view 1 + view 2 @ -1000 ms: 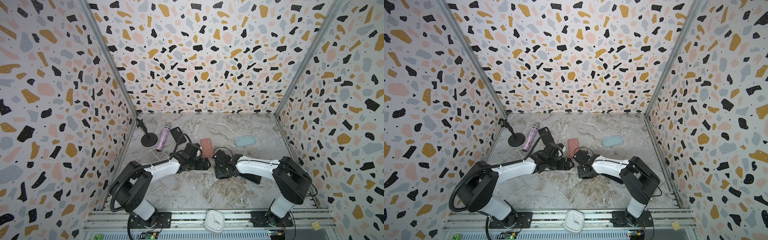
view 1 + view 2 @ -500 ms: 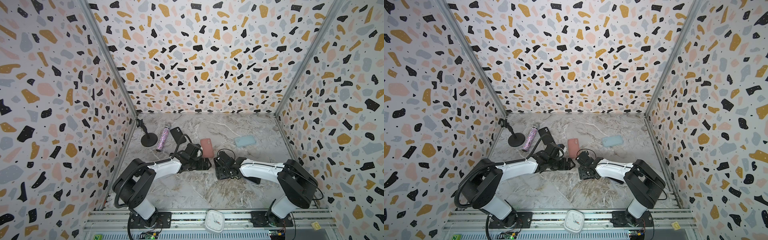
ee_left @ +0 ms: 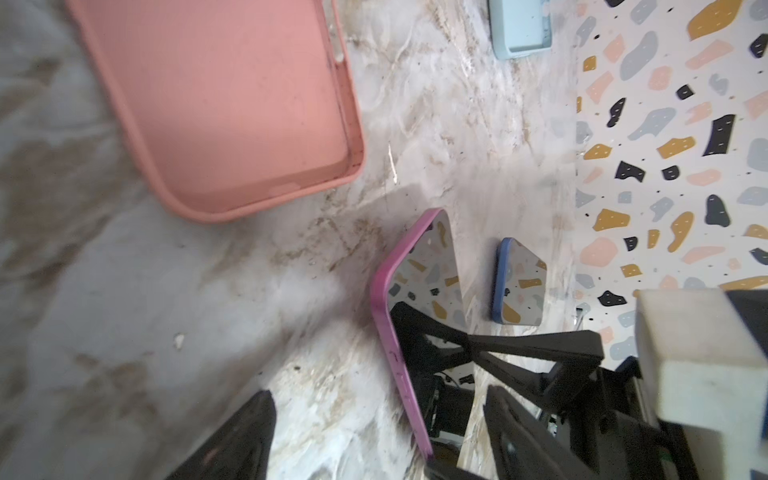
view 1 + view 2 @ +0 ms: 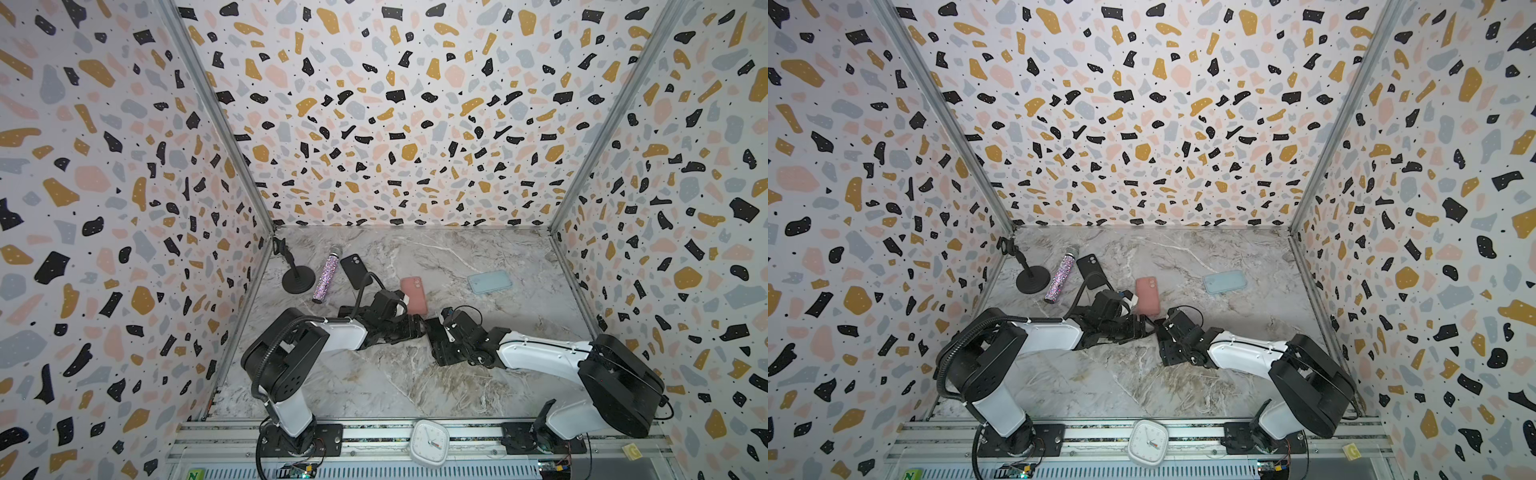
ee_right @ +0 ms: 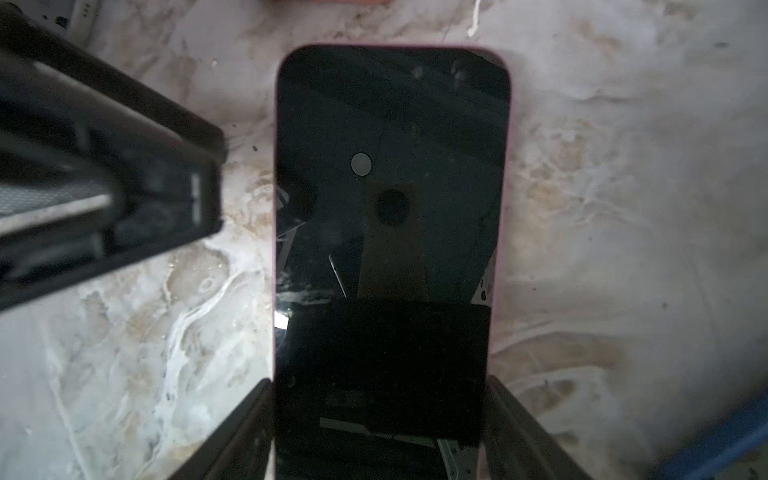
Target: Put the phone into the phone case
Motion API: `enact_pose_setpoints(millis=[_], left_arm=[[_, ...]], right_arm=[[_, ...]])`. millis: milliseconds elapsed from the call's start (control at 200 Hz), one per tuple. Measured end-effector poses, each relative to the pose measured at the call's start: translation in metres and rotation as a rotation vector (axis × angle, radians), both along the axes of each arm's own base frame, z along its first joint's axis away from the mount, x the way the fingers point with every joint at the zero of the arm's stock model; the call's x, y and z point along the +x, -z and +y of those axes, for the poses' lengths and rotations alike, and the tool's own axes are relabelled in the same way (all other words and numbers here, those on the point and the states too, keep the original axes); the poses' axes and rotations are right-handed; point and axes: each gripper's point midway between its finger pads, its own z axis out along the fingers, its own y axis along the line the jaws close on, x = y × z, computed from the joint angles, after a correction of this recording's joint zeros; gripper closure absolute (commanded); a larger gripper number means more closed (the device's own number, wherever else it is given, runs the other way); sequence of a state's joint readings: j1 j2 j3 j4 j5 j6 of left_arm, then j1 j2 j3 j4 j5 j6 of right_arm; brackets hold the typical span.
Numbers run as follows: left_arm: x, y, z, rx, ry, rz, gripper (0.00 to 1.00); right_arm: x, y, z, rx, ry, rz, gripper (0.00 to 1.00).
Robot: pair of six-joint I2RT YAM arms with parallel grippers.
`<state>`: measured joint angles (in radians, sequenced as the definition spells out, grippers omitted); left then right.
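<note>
The phone (image 5: 390,199) has a black screen and a pink rim. My right gripper (image 5: 378,384) is shut on it, one finger on each long side. In both top views it shows only as a dark slab (image 4: 433,328) between the two grippers. My left gripper (image 3: 378,415) is open, and the phone's pink edge (image 3: 388,316) stands between its fingers with a gap to the finger (image 3: 241,436) on the bare side. The salmon-pink phone case (image 4: 413,295) (image 4: 1147,296) lies open side up on the marble just beyond both grippers, empty (image 3: 224,104).
A light blue case (image 4: 489,281) lies at the back right. A black phone (image 4: 356,270), a glittery microphone (image 4: 326,279) and a black stand (image 4: 297,281) sit at the back left. A blue-rimmed phone (image 3: 517,282) lies beside the right gripper. Patterned walls enclose three sides.
My left gripper's jaws have narrowed somewhat around the phone's end. My right arm has sunk a little towards the table, still holding the phone.
</note>
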<state>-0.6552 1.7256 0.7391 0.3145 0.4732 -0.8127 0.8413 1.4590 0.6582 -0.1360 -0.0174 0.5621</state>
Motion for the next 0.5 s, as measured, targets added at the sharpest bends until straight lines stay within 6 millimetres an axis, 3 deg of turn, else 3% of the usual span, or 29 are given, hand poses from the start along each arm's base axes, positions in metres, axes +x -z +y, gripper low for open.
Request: enact_pose_setpoints(millis=[185,501], left_arm=[[0.007,0.003,-0.005,-0.051,-0.001,-0.037,0.32],[0.017,0.009,-0.006,-0.116,-0.025,-0.072,0.56]], right_arm=[[-0.005,-0.002,0.002,0.049,-0.026,-0.003,0.54],[-0.013,-0.003,0.002,0.080,-0.053,0.000,0.55]])
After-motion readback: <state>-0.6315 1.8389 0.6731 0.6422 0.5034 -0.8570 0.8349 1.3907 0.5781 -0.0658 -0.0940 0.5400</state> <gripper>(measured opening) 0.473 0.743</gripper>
